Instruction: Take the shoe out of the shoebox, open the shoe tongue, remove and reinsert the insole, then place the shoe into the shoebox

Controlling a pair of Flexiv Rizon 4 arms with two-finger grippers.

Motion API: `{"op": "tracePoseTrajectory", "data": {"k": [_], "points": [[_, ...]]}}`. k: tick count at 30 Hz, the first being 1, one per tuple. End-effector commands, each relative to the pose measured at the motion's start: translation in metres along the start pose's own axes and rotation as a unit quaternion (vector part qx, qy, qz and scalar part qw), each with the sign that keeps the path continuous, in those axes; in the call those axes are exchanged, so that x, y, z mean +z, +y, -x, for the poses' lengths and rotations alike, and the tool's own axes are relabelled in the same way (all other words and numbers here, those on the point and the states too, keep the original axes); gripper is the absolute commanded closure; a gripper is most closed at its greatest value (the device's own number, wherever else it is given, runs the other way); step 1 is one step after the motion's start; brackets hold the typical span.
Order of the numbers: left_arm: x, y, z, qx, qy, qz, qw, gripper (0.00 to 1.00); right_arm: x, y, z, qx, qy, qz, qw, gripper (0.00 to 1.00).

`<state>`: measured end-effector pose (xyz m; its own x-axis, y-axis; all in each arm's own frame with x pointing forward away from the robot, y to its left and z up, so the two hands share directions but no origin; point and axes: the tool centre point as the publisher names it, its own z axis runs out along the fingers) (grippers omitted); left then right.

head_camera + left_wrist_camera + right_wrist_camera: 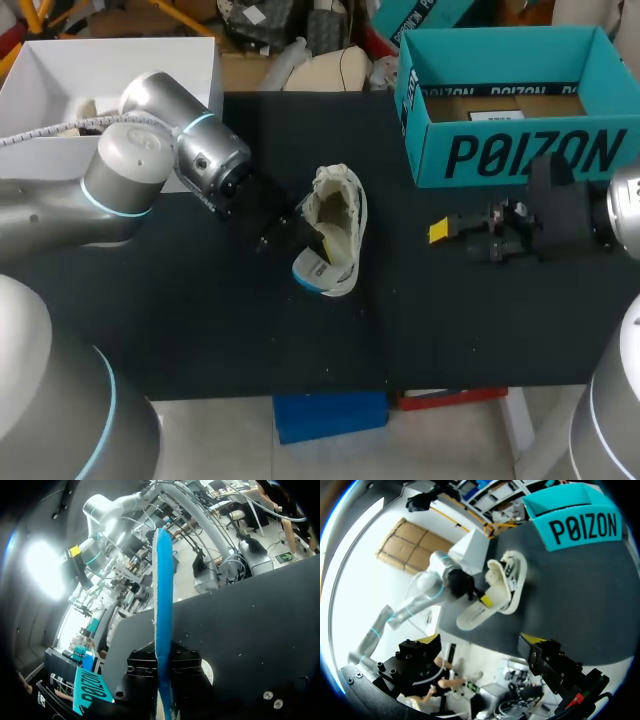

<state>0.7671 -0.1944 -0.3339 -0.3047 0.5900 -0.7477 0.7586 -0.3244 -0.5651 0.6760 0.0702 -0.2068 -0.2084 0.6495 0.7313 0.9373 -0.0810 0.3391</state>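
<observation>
With my left gripper (312, 238) pinching the thin white-and-blue foam insole (320, 272) at the white mesh sneaker (347, 205) and my right gripper (482, 640) spread, I'd keep the insole aligned heel-to-toe.

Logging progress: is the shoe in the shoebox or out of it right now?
Out. The shoe lies on the black table, apart from the teal shoebox.

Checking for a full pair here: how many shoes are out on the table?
1: the shoe lies mid-table, its insole held by the left gripper. The shoebox or white box might hide another.
</observation>
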Motion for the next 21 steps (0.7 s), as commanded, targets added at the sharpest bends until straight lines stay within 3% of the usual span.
{"op": "tracePoseTrajectory", "data": {"k": [1,15,17,18,19,21], "points": [[0.000,0.016,-0.001,0.000,0.003,-0.004,1.000,1.00,0.000,0.000,0.000,0.000,-0.001,-0.001,1.000,0.00],[-0.013,0.043,0.000,0.005,0.028,0.029,0.999,1.00,0.000,0.000,0.000,0.000,-0.001,-0.001,1.000,0.00],[-0.014,0.044,0.000,0.004,0.032,0.032,0.999,0.54,0.000,0.000,0.000,0.000,-0.001,-0.001,1.000,0.00],[-0.014,0.044,0.000,0.005,0.032,0.033,0.999,0.24,0.000,0.000,0.000,0.000,-0.001,-0.001,1.000,0.00],[-0.014,0.042,0.000,0.003,0.024,0.032,0.999,0.00,0.000,0.000,0.000,0.000,-0.001,-0.001,1.000,0.00],[-0.014,0.038,0.001,0.009,0.027,0.034,0.999,0.00,0.000,0.000,0.000,0.000,-0.001,-0.001,1.000,0.00]]}}
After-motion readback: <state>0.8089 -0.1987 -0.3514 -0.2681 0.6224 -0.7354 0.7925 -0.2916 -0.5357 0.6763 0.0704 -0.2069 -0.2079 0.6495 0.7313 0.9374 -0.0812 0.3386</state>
